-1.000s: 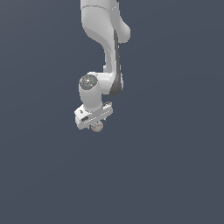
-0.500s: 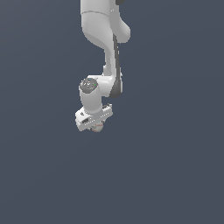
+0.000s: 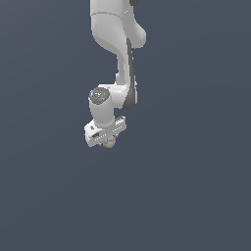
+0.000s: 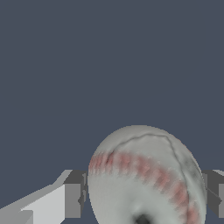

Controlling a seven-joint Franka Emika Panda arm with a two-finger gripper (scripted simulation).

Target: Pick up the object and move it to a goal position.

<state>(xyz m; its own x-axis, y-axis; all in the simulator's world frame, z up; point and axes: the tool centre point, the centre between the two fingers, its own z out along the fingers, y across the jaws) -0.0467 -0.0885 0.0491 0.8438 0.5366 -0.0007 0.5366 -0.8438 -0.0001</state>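
No writing or brand can be read on anything. In the wrist view the ball (image 4: 146,177), off-white with a band of reddish stitches, sits between the two dark pads (image 4: 75,200), one at its 9 o'clock and one at its 3 o'clock, both touching it: the gripper (image 4: 144,201) pinches it. In the exterior view the ball (image 3: 110,142) peeks out at 6 o'clock under the gripper (image 3: 107,141), against plain grey ground.

The ball (image 4: 146,177) sits between the two fingers (image 4: 74,200), touching both.
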